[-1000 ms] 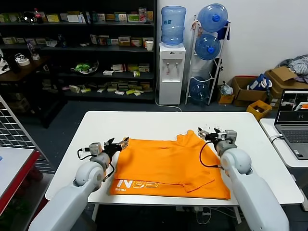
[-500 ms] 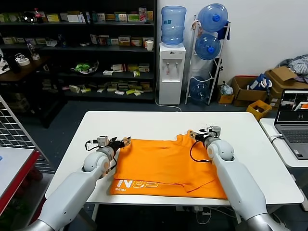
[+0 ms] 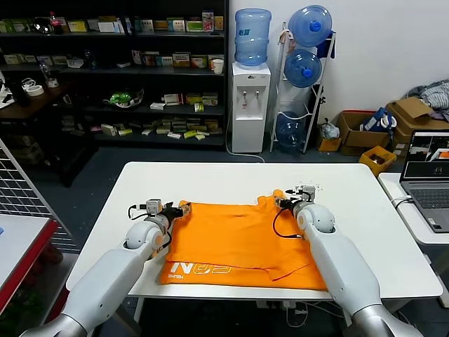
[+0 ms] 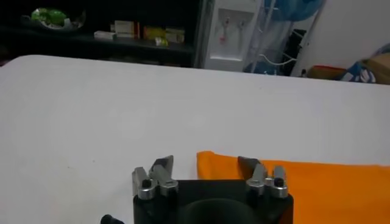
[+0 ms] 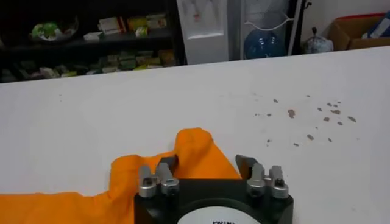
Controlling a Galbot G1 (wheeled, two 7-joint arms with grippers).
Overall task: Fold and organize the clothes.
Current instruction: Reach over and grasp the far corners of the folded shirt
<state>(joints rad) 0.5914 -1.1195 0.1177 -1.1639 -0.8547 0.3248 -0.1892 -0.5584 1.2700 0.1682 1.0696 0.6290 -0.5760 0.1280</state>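
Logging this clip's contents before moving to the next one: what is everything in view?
Cotton T-shirt: one, bright orange with white lettering, spread on the table's near half.
Rectangular table: one, white, centre.
Water dispenser: one, white, behind the table.
Water bottles: several, blue, on the dispenser and the rack beside it.
Shelving: black, back left.
Laptop: one, grey, far right.
Left tool: open, at the shirt's far left corner.
Right tool: open, at the shirt's raised far right corner.
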